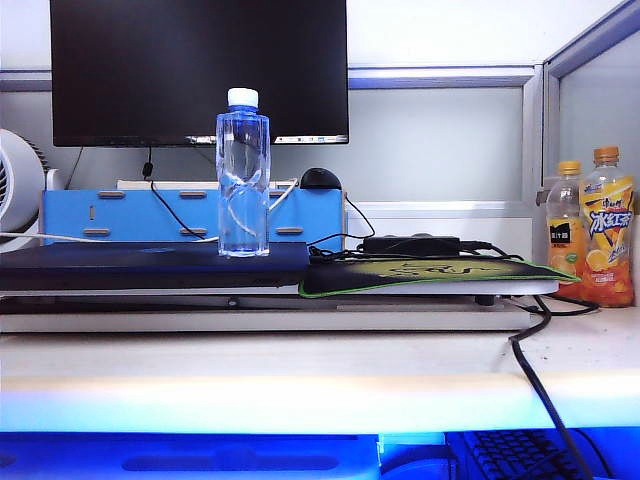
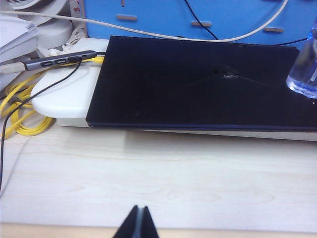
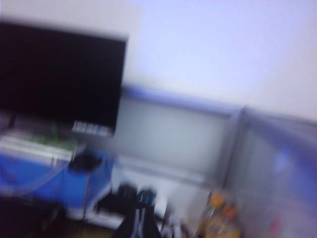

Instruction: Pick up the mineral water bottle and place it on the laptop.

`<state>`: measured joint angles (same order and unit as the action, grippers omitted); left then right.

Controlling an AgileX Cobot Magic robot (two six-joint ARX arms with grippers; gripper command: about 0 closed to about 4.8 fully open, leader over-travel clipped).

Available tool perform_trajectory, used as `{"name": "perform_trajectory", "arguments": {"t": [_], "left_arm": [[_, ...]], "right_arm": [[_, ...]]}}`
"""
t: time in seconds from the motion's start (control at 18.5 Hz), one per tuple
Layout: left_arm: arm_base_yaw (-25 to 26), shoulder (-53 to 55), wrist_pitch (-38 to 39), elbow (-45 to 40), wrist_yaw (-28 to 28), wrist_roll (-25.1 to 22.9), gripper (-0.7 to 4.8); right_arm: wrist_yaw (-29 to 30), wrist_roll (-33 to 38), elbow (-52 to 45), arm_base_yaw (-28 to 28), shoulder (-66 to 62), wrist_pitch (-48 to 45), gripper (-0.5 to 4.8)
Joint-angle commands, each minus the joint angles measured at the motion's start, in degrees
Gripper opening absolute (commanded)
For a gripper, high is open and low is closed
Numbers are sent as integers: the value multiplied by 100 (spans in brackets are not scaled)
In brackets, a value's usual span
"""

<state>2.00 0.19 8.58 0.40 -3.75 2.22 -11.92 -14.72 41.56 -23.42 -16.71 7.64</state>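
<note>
We judge the task done: the mineral water bottle (image 1: 243,175) stands upright on the laptop (image 1: 150,265), near its right end, with nothing touching it. Our left gripper (image 2: 138,222) hangs over bare pale wood in front of the laptop, jaws pressed together and empty. Our right gripper (image 3: 139,223), blurred, also looks closed and empty, facing the monitor (image 1: 198,70) and 2 orange-drink bottles (image 1: 592,230). The surface (image 1: 300,375) carries a mouse pad (image 1: 430,272), cables and a blue organiser (image 1: 130,215).
</note>
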Motion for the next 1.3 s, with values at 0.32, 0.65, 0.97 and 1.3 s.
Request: {"name": "perform_trajectory", "arguments": {"t": [0.32, 0.65, 0.97, 1.3], "left_arm": [[2, -13, 11, 0, -13, -7, -2], [2, -13, 11, 0, -15, -7, -2], [2, -13, 13, 0, -13, -7, -2], [2, -13, 11, 0, -13, -9, -2]], "right_arm": [[946, 813, -2579, 1521, 890, -621, 27], [2223, 1410, -3475, 2721, 1641, -341, 26], [2341, 1818, -3958, 2973, 1641, -151, 23], [2033, 1589, -4131, 2304, 1641, 7, 21]]}}
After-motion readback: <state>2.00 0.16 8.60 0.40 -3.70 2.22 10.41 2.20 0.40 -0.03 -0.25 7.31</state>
